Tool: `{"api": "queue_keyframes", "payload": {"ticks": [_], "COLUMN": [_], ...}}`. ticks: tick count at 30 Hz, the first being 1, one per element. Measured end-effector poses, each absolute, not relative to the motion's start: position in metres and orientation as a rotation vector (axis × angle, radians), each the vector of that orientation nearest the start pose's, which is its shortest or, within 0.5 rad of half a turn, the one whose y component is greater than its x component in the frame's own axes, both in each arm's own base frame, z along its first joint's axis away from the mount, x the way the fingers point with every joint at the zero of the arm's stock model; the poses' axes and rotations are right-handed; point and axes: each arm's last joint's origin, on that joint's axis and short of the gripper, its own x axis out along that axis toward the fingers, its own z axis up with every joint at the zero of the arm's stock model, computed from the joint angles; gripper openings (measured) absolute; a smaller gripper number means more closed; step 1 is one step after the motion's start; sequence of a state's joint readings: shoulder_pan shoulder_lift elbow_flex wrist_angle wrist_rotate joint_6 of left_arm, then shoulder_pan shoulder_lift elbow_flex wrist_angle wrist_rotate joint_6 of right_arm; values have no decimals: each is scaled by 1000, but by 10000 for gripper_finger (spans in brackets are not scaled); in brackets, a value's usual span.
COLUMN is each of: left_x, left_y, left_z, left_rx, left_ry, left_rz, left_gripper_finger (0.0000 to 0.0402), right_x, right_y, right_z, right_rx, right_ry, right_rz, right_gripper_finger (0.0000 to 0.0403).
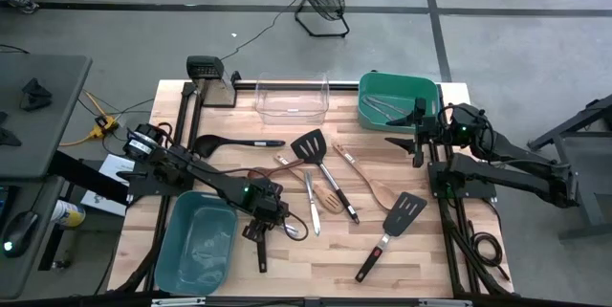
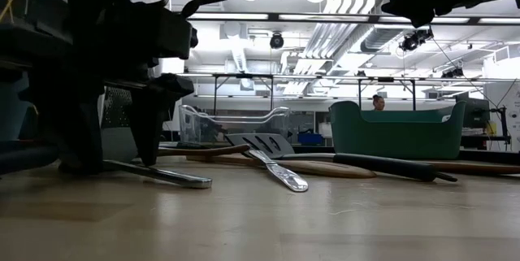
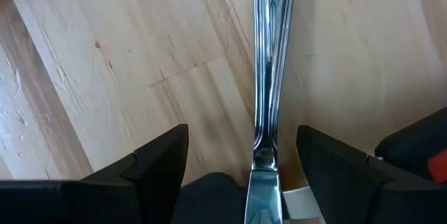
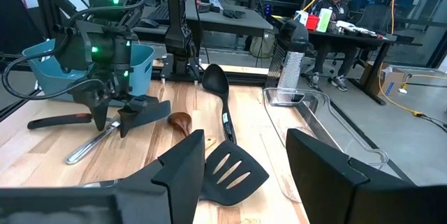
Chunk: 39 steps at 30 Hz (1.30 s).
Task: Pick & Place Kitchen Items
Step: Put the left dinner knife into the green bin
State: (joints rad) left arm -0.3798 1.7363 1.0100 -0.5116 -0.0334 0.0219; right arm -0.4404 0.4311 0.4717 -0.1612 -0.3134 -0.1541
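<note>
Left tool (image 3: pixel 241 172) points straight down, fingers astride a metal utensil (image 3: pixel 269 77)

Overhead, table-level and two wrist cameras all share the wooden table (image 1: pixel 287 269).

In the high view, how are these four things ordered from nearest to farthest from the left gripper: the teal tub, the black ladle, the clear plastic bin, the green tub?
From the left gripper, open over a silvery utensil:
1. Teal tub, just beside it, at the table's near-left corner.
2. Black ladle, farther up the left side.
3. Clear plastic bin, at the far edge, middle.
4. Green tub, at the far right corner.
</note>
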Motion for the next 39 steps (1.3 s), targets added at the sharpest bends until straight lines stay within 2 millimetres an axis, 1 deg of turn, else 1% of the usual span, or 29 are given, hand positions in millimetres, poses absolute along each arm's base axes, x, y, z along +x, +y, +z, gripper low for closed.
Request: {"api": "queue_keyframes", "payload": {"ticks": [6,13,16,22,25,31,34,39], "left_x": [295,295,294,295,295,294,294,294], "left_y": [-117,-117,-117,-117,-118,-118,-118,-118], "left_z": [154,150,150,147,141,140,140,139], "left_rx": [277,300,297,291,284,283,282,279], "left_ry": [1228,1243,1247,1262,1291,1298,1303,1306], "left_rz": [-314,-333,-339,-349,-362,-364,-367,-372], "left_gripper_finger": [258,214,202,198,197,192,171,120], "right_x": [110,110,110,110,110,110,110,110], "right_y": [-42,-42,-42,-42,-42,-42,-42,-42], "right_z": [272,272,272,272,272,272,272,272], "right_rx": [-109,-109,-109,-109,-109,-109,-109,-109], "right_ry": [122,122,122,122,122,122,122,122], "right_rz": [-118,-118,-118,-118,-118,-118,-118,-118], "right_gripper_finger": [194,194,194,194,194,194,194,194]}}
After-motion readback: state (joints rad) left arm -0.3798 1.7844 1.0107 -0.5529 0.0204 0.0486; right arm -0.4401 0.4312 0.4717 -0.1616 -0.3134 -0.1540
